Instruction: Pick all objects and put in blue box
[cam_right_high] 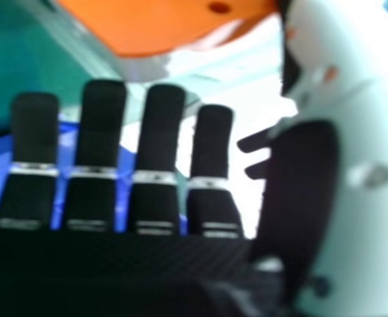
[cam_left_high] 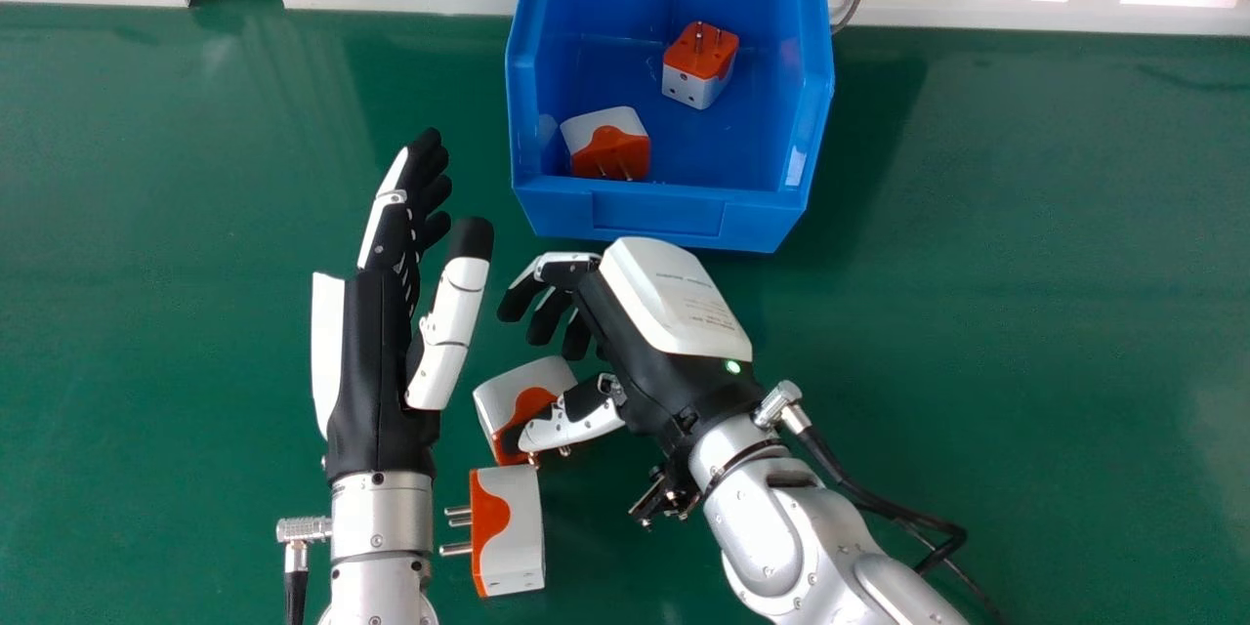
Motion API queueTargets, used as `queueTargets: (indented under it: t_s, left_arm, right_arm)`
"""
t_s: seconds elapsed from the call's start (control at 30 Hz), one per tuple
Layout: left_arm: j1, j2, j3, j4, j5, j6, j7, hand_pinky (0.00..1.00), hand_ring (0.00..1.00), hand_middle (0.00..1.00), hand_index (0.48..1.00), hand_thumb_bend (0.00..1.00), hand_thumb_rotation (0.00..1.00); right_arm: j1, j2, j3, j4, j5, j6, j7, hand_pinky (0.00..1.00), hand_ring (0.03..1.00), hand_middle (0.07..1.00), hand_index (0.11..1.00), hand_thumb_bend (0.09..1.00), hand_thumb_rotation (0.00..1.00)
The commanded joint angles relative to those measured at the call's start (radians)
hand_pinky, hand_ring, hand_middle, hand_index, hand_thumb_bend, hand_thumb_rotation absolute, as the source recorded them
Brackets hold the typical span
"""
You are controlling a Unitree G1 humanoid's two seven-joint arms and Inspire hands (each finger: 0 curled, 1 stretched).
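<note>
Checking the grasp first: right hand [cam_left_high: 649,352] half spread and closing, pinching nothing, thumb [cam_left_high: 576,420] over the orange-and-white plastic plug adapter [cam_left_high: 516,397]. I'd lower the fingers along its box-facing side, then close evenly on the casing, clear of the pins. Second adapter [cam_left_high: 513,529] sits just beside it on the green counter [cam_left_high: 1025,361]; don't nudge. Left hand [cam_left_high: 376,361] open alongside. Lift must clear the blue plastic box [cam_left_high: 659,215]'s front lip; near adapter [cam_left_high: 610,151] and far adapter [cam_left_high: 698,68] inside.

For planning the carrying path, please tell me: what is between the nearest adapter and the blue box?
Between the nearest adapter and the blue box, the head view shows another adapter and the robot's right hand.
</note>
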State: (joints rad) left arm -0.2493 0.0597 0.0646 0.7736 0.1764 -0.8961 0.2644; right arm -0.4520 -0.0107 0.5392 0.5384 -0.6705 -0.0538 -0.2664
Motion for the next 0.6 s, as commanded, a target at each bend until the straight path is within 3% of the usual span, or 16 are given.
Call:
queueTargets:
  t_s: [0.0, 0.23, 0.57]
  left_arm:
    - [-0.010, 0.004, 0.000, -0.012, -0.005, -0.019, -0.002, 0.87, 0.89, 0.91, 0.888, 0.70, 0.89]
    - [-0.012, 0.003, 0.001, -0.011, -0.009, -0.018, -0.006, 0.87, 0.89, 0.91, 0.887, 0.70, 0.89]
    - [-0.014, 0.001, 0.000, -0.011, -0.006, -0.018, -0.003, 0.87, 0.89, 0.91, 0.887, 0.70, 0.89]
  right_arm:
    - [0.001, 0.005, -0.011, -0.035, 0.005, -0.013, -0.009, 0.37, 0.441, 0.528, 0.583, 0.589, 0.05]
    - [0.004, 0.004, -0.014, -0.038, 0.003, -0.014, -0.006, 0.35, 0.409, 0.499, 0.559, 0.550, 0.03]
    - [0.008, -0.003, -0.015, -0.060, -0.002, -0.007, 0.013, 0.33, 0.397, 0.489, 0.549, 0.535, 0.02]
